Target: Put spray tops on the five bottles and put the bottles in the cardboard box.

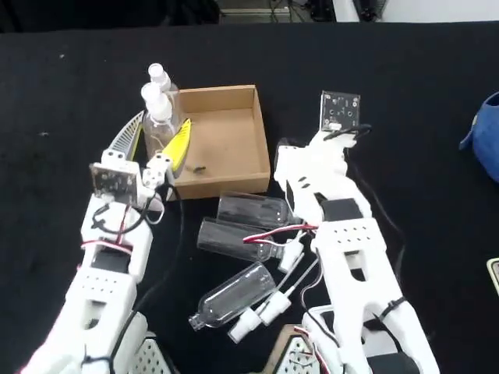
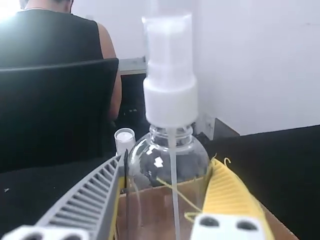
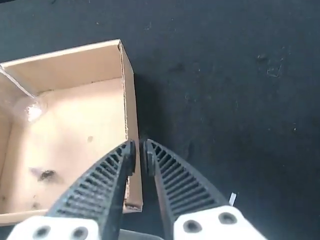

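Note:
Two clear bottles with white spray tops are upright at the far left corner of the cardboard box (image 1: 226, 97), one standing inside and the nearer one held up in the air. My left gripper (image 1: 164, 118) is shut on the nearer bottle (image 1: 160, 125), its grey and yellow fingers pressed against both sides (image 2: 167, 159). The other capped bottle (image 1: 158, 76) is just behind it (image 2: 125, 140). Three topless bottles (image 1: 251, 209) (image 1: 234, 240) (image 1: 234, 294) lie on the table in front of the box, with loose spray tops (image 1: 292, 253) (image 1: 261, 312) beside them. My right gripper (image 3: 139, 147) is shut and empty above the box's right wall (image 3: 131, 125).
The table is covered in black cloth. The right arm (image 1: 335, 210) stretches along the right of the lying bottles, its red and white cables draped over them. A blue object (image 1: 487, 140) sits at the right edge.

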`<state>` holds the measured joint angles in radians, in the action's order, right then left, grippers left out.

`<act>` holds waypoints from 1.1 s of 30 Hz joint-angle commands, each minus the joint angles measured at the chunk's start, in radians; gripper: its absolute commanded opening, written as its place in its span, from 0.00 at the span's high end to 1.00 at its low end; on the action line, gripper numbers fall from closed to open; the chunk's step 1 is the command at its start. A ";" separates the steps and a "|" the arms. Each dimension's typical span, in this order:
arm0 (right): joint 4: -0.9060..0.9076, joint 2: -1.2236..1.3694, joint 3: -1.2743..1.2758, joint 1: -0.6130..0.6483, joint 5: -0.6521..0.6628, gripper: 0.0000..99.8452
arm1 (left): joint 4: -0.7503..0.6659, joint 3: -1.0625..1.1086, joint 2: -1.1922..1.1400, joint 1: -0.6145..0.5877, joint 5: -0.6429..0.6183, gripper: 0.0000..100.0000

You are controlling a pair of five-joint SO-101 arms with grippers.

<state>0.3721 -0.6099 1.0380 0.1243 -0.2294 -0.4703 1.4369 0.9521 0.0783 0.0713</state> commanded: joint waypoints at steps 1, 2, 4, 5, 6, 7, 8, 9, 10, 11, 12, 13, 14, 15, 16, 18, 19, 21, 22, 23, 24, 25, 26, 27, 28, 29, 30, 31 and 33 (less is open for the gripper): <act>-0.063 -0.015 0.005 -0.017 -0.006 0.98 | -0.032 -0.148 -0.147 0.012 -0.009 0.97; -0.074 -0.015 0.013 -0.017 -0.006 0.98 | -0.037 -0.163 -0.181 0.008 -0.009 0.97; -0.087 -0.015 0.022 -0.017 -0.006 0.98 | -0.038 -0.189 -0.238 0.005 -0.009 0.97; -0.086 -0.015 0.024 -0.017 -0.006 0.98 | -0.038 -0.200 -0.259 0.005 -0.008 0.97; -0.086 -0.015 0.024 -0.017 -0.006 0.98 | -0.038 -0.209 -0.278 0.005 -0.008 0.97; -0.086 -0.015 0.024 -0.017 -0.006 0.98 | -0.038 -0.217 -0.290 0.005 -0.008 0.97; -0.086 -0.015 0.024 -0.017 -0.006 0.98 | -0.038 -0.223 -0.298 0.005 -0.008 0.97; -0.086 -0.015 0.024 -0.017 -0.006 0.98 | -0.038 -0.225 -0.307 0.005 -0.008 0.97; -0.086 -0.015 0.024 -0.017 -0.006 0.98 | -0.038 -0.220 -0.311 0.005 -0.008 0.97; -0.086 -0.015 0.024 -0.017 -0.006 0.98 | -0.038 -0.214 -0.315 0.005 -0.008 0.97; -0.086 -0.015 0.024 -0.017 -0.006 0.98 | -0.034 -0.211 -0.319 0.007 -0.009 0.97; -0.086 -0.015 0.024 -0.017 -0.006 0.98 | -0.038 -0.203 -0.324 0.007 -0.009 0.97; -0.086 -0.015 0.024 -0.017 -0.006 0.98 | -0.038 -0.200 -0.328 0.007 -0.009 0.97; -0.086 -0.015 0.024 -0.017 -0.006 0.98 | -0.040 -0.203 -0.333 0.007 -0.009 0.97; -0.086 -0.015 0.024 -0.017 -0.006 0.98 | -0.040 -0.213 -0.336 0.007 -0.009 0.97; -0.086 -0.015 0.024 -0.017 -0.006 0.98 | -0.040 -0.228 -0.347 0.010 -0.009 0.97; -0.086 -0.015 0.024 -0.017 -0.006 0.98 | -0.040 -0.229 -0.356 0.010 -0.012 0.97; -0.086 -0.015 0.024 -0.017 -0.006 0.98 | -0.040 -0.229 -0.377 0.005 -0.072 0.97; -0.086 -0.015 0.024 -0.017 -0.006 0.98 | -0.040 -0.231 -0.391 0.004 -0.120 0.97; -0.086 -0.015 0.024 -0.017 -0.006 0.98 | -0.044 -0.234 -0.404 -0.001 -0.155 0.97; -0.086 -0.015 0.024 -0.017 -0.006 0.98 | -0.069 -0.234 -0.414 -0.012 -0.183 0.97; -0.086 -0.015 0.024 -0.017 -0.006 0.98 | -0.115 -0.232 -0.425 -0.021 -0.195 0.97; -0.086 -0.015 0.024 -0.017 -0.006 0.98 | -0.172 -0.229 -0.437 -0.027 -0.196 0.97; -0.086 -0.015 0.024 -0.017 -0.006 0.98 | -0.224 -0.226 -0.454 -0.039 -0.196 0.97; -0.086 -0.015 0.024 -0.017 -0.006 0.98 | -0.278 -0.219 -0.476 -0.047 -0.196 0.97; -0.086 -0.015 0.024 -0.017 -0.006 0.98 | -0.325 -0.213 -0.500 -0.050 -0.196 0.97; -0.086 -0.015 0.024 -0.017 -0.006 0.98 | -0.365 -0.206 -0.525 -0.053 -0.196 0.97; -0.086 -0.015 0.024 -0.017 -0.006 0.98 | -0.399 -0.202 -0.552 -0.054 -0.196 0.97; -0.086 -0.015 0.024 -0.017 -0.006 0.98 | -0.460 -0.196 -0.603 -0.056 -0.196 0.97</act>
<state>0.3138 -0.6099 1.0702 0.1243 -0.2294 -0.7894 1.2758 0.4166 0.0368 -0.1128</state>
